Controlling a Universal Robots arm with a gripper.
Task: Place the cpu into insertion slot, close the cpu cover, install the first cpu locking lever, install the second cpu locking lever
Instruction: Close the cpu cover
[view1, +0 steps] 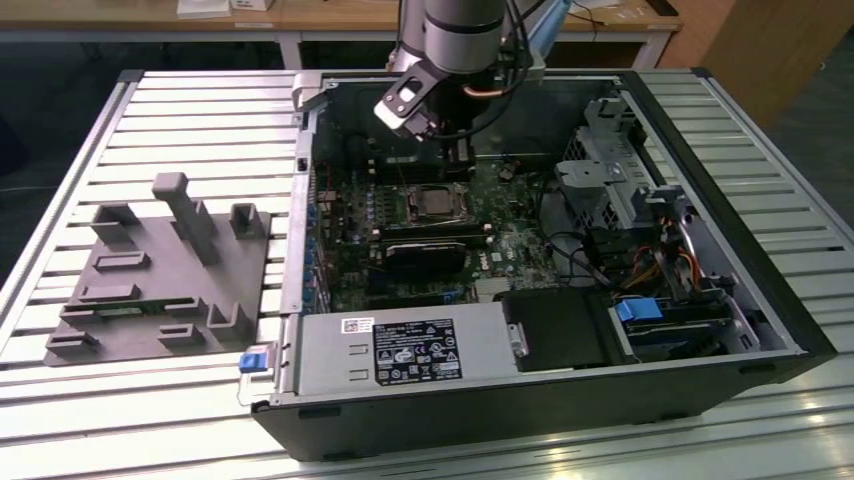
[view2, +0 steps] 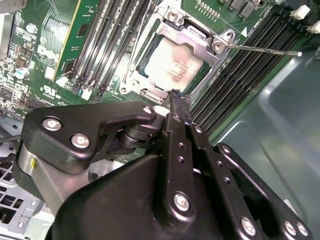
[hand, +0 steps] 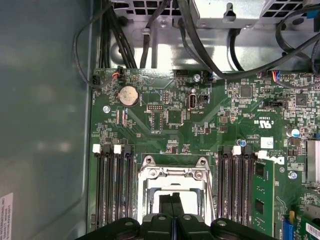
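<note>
The cpu lies flat in the insertion slot on the green motherboard, its pale silver top showing through the cut-out of the cpu cover. The cover's metal frame rests down around the chip. One thin locking lever sticks out sideways from the socket corner, unlatched. My gripper hovers just above the socket edge, fingers shut together with nothing between them. In the first wrist view the gripper points at the socket frame. From the exterior view the gripper hangs over the socket.
Black memory slots flank the socket on both sides, with one green module fitted. Cables run along the case wall beyond the board. A grey fixture block sits outside the case on the exterior view's left.
</note>
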